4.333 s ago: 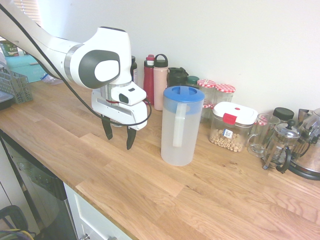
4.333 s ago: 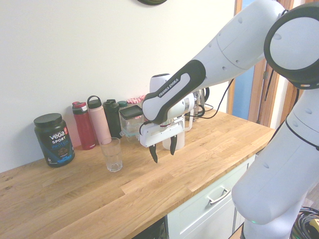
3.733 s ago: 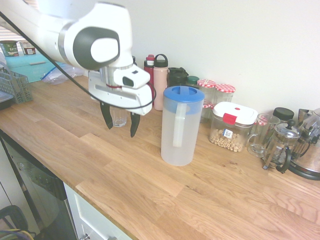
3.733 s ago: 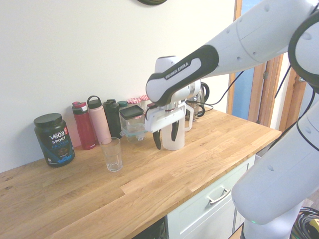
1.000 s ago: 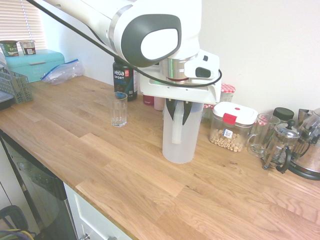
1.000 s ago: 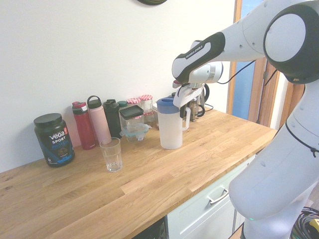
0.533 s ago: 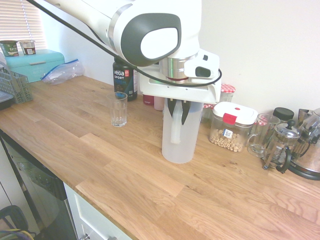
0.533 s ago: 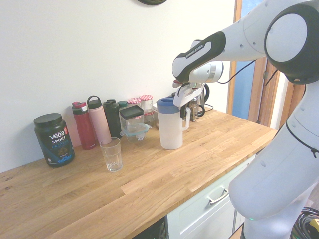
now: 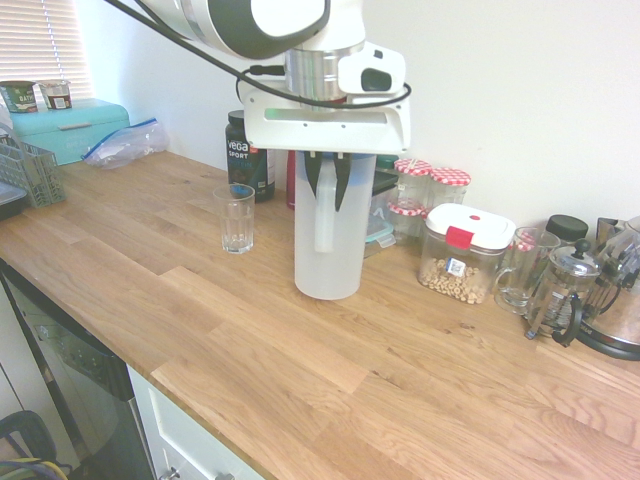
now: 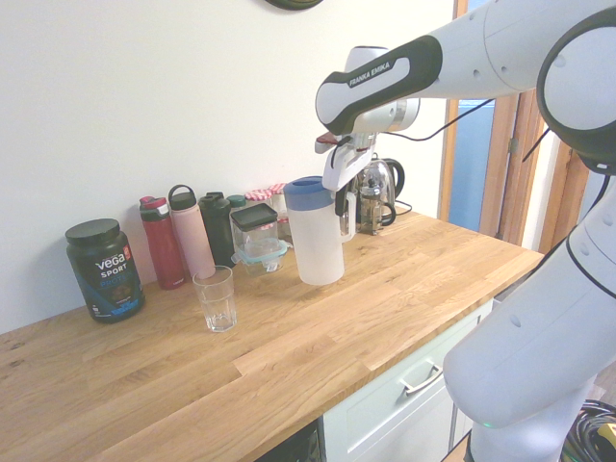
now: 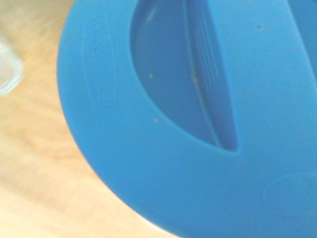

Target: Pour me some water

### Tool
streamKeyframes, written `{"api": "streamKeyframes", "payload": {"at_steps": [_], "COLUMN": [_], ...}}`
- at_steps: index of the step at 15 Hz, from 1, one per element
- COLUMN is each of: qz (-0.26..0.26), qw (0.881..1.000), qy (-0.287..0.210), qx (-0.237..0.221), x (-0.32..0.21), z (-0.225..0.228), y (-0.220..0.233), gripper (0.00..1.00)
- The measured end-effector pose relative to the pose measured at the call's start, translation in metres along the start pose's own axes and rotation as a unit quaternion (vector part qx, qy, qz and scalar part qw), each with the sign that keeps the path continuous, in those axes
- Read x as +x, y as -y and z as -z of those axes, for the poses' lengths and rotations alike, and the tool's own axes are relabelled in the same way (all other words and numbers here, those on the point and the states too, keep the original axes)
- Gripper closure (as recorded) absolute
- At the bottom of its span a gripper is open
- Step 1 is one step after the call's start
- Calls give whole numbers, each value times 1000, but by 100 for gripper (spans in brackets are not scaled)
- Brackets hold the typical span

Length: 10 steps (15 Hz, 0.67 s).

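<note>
Gripping jug [image 9: 328, 265] by upright handle [image 9: 325, 215], pincer [image 9: 327, 182] closed on it. Jug right of glass [image 9: 238, 222], tilted slightly. Likely heavy if full, smooth, stiff; handle best hold, high up. Glass fragile: pour gently.

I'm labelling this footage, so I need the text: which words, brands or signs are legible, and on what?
"vega SPORT" on the black tub; the line below is too blurred to be sure of.
"FRANKA EMIKA" on the robot arm.
Too small or blurred: the print on the two small pots and the embossing on the blue lid.
</note>
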<state>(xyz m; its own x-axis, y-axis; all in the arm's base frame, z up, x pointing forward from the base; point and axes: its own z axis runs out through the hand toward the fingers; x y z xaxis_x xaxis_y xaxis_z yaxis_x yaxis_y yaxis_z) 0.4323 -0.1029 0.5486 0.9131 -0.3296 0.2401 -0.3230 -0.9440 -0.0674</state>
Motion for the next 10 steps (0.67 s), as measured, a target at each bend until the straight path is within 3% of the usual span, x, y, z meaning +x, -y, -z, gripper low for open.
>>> {"api": "streamKeyframes", "payload": {"at_steps": [4,10], "qz": [67,133], "qw": [996,986], "qy": [12,29], "qx": [-53,-93], "x": [-1,-20], "z": [12,9], "y": [45,120], "gripper": [100,100]}}
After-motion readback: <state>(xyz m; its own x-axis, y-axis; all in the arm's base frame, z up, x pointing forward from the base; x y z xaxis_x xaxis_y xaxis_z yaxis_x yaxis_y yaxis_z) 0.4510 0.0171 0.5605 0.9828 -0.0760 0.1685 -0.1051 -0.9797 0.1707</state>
